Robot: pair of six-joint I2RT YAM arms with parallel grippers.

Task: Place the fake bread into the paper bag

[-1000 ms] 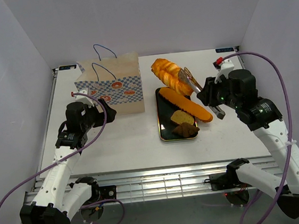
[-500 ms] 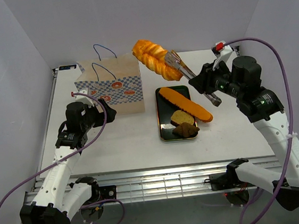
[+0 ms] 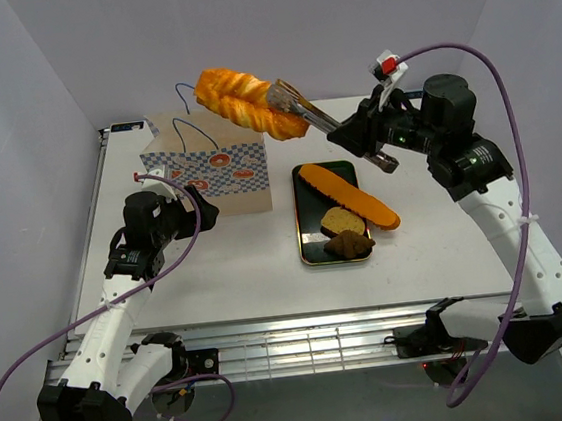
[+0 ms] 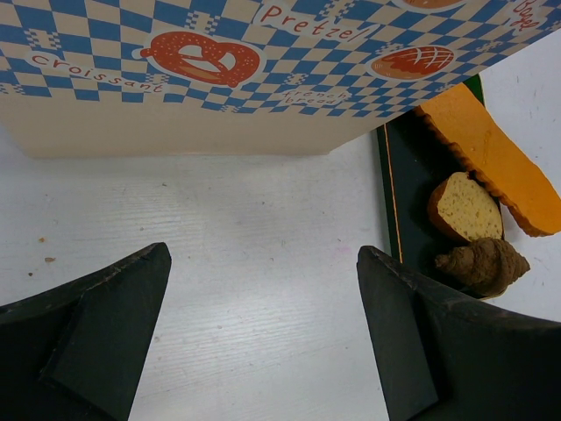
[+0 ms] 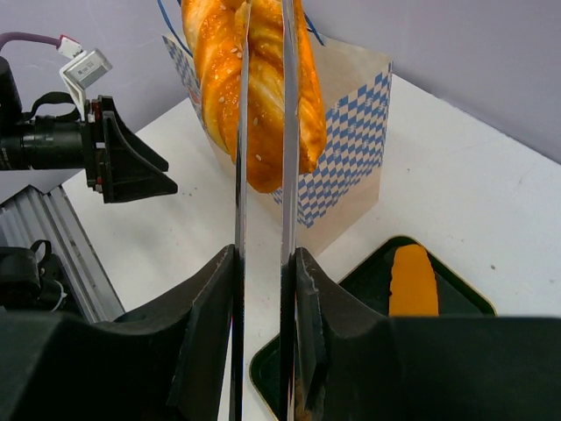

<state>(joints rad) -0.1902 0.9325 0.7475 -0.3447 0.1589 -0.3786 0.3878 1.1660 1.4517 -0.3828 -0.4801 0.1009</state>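
From where I stand, the big change is the twisted golden loaf (image 3: 239, 99). A second ago it hung over the far end of the dark green tray (image 3: 302, 230), and now it has swung left and higher. It sits in the air above the mouth of the paper bag (image 3: 218, 167), which stands toward the far left corner of the counter (image 3: 246, 264). The right arm's jaws are clamped on the handles of the metal tongs (image 3: 303, 116), and the tongs in turn pinch the loaf near one end, so it juts out leftward past the bag's far rim. The left arm's jaws have not budged; they are spread wide and empty, well above the counter just in front of the bag's checkered face. I judge the carry to be nearly over. The loaf must next be tipped or lowered into the opening and the tongs eased apart. Being long and held by one end, it could catch on the rim or the blue cord handles. An orange baguette (image 3: 352, 196), a cut roll (image 3: 342, 220) and a brown croissant (image 3: 349, 246) remain on the tray at mid-counter.
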